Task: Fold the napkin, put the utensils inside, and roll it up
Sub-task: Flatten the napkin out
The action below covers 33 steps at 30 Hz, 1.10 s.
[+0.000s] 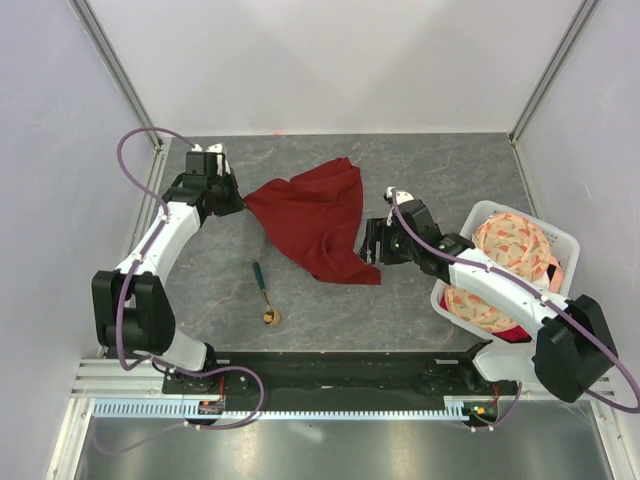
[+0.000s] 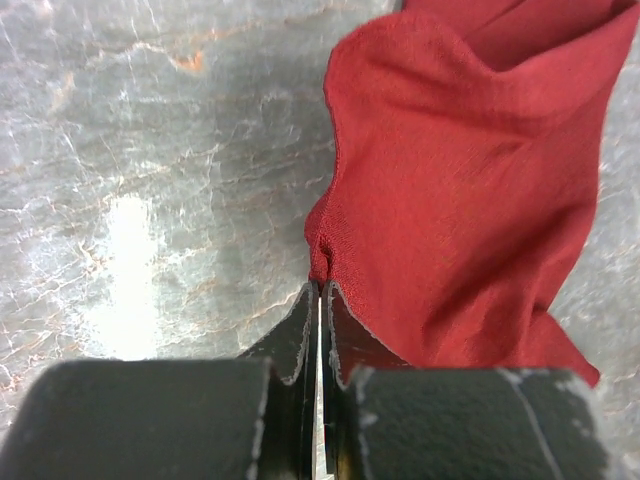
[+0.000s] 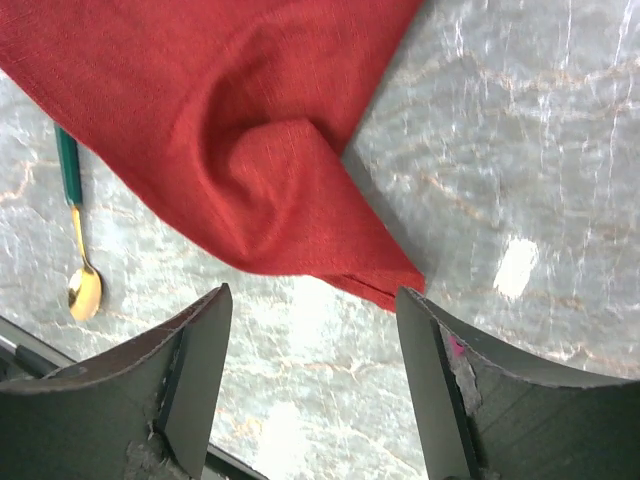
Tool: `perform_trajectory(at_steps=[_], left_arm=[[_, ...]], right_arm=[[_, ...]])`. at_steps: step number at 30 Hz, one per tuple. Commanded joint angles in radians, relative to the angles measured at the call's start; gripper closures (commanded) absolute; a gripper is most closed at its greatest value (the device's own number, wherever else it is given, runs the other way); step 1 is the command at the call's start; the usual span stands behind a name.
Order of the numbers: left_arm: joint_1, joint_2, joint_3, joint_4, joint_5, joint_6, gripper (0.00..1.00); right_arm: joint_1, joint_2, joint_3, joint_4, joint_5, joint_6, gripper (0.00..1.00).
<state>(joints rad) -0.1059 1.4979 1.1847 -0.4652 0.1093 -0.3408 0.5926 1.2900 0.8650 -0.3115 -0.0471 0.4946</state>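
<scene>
The dark red napkin (image 1: 315,220) lies crumpled in the middle of the table, also seen in the left wrist view (image 2: 460,180) and the right wrist view (image 3: 230,120). My left gripper (image 1: 240,203) is shut on the napkin's left corner, with the cloth pinched between the tips (image 2: 320,287). At the napkin's lower right corner, my right gripper (image 1: 372,243) stands open; nothing is between its fingers (image 3: 312,292), and the cloth's corner lies just ahead of them. The spoon (image 1: 265,292), with a green handle and gold bowl (image 3: 75,230), lies flat on the table in front of the napkin, apart from both grippers.
A white basket (image 1: 560,240) stands at the right edge of the table and holds a peach floral cloth (image 1: 510,245). The right arm reaches past it. White walls enclose the grey marbled table (image 1: 440,170) on three sides.
</scene>
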Motion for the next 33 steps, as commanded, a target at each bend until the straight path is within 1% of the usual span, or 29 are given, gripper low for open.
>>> perform_trajectory(at_steps=[1,4,7,10,11,13,14,17,25,30,31,33], left_arm=[[0.012,0.041,0.01,-0.006,0.072,0.062,0.98],[0.015,0.05,0.015,-0.004,0.102,0.062,0.98],[0.017,0.039,0.007,-0.003,0.098,0.065,0.98],[0.017,0.029,0.003,-0.006,0.093,0.071,0.98],[0.017,0.028,0.003,-0.006,0.092,0.072,0.98],[0.017,0.028,0.001,-0.004,0.09,0.072,0.98],[0.017,0.03,0.001,-0.004,0.092,0.072,0.98],[0.017,0.039,0.003,-0.007,0.098,0.072,0.98],[0.017,0.05,0.004,-0.007,0.104,0.072,0.98],[0.017,0.056,0.007,-0.009,0.112,0.072,0.98],[0.017,0.058,0.006,-0.009,0.113,0.072,0.98],[0.017,0.056,0.007,-0.009,0.115,0.072,0.98]], right_arm=[[0.0,0.021,-0.049,-0.046,0.003,-0.004,0.25],[0.001,0.057,-0.089,-0.049,0.006,0.007,0.25],[0.001,0.075,-0.107,-0.061,0.035,0.036,0.26],[-0.001,0.094,-0.124,-0.06,0.041,0.047,0.3],[0.001,0.1,-0.127,-0.058,0.068,0.048,0.32],[0.001,0.129,-0.121,-0.054,0.073,0.036,0.35],[0.0,0.14,-0.118,-0.051,0.075,0.029,0.38],[0.001,0.176,-0.107,-0.034,0.072,0.01,0.42],[0.001,0.249,-0.078,0.0,0.073,-0.03,0.46],[0.001,0.29,-0.06,0.014,0.072,-0.034,0.51],[0.001,0.295,-0.058,0.015,0.07,-0.036,0.53],[0.001,0.307,-0.055,0.023,0.066,-0.039,0.59]])
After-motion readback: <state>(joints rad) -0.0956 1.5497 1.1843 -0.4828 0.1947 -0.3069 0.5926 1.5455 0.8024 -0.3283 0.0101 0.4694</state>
